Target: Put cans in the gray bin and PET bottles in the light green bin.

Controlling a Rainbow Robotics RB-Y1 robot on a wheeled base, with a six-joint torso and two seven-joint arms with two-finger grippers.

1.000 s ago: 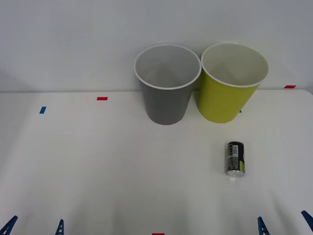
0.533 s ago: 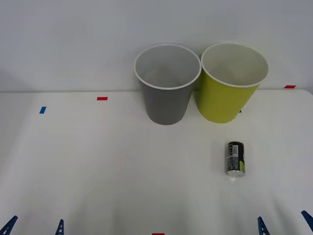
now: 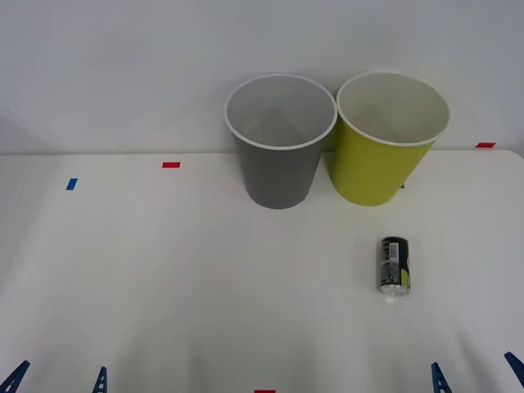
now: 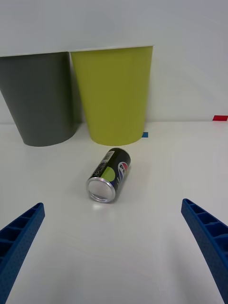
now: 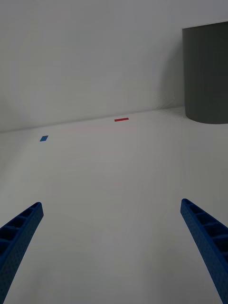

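Observation:
A small black can point(image 3: 394, 264) with a lime-green and white label lies on its side on the white table, right of centre; its silver end point(image 4: 101, 189) faces my right gripper. The gray bin point(image 3: 280, 141) and the light green bin point(image 3: 390, 137) stand upright side by side at the back, beyond the can. At the table's near right edge my right gripper point(image 3: 477, 378) is open, a short way before the can point(image 4: 109, 175), nothing between its fingers. My left gripper point(image 3: 57, 380) is open at the near left edge, far from the can. No PET bottles are in view.
Small tape marks dot the table: red point(image 3: 170, 164) and blue point(image 3: 71, 184) at the back left, red point(image 3: 485, 145) at the far right, red point(image 3: 264, 391) at the front edge. A white wall rises right behind the bins.

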